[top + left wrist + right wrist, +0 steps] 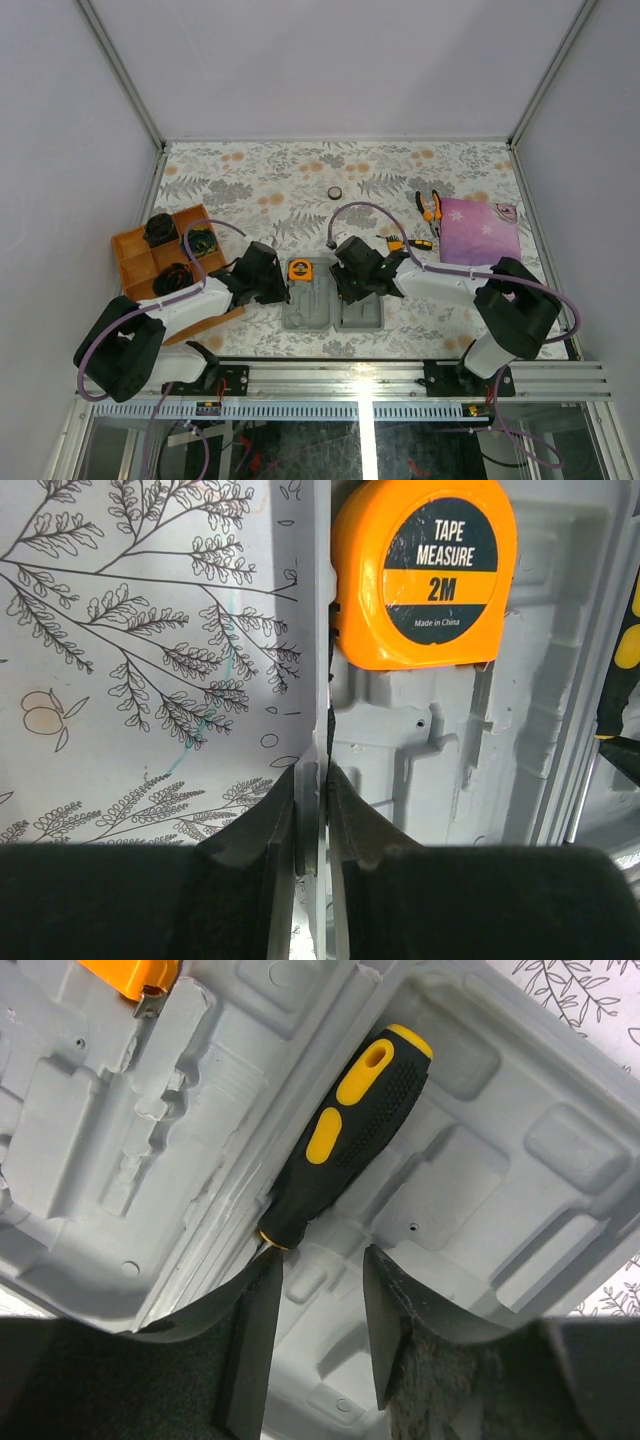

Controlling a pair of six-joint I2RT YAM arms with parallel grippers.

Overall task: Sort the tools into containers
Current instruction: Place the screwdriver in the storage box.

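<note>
Screwdriver (345, 1130) lay slantwise in tool case (560, 1140), alongside hinge ridge, apparently not seated in recess. Right end effector (320, 1260) hung over its metal end, jaws half apart, nothing seen between them. Left end effector (312, 780) was narrow, pinching case's side wall; tape measure (425, 570) sat in recess just beside.

Judged: screwdriver light, rigid. Ribbed handle likely grippy, shaft thin and slick. Best hold probably across handle's narrow waist.
</note>
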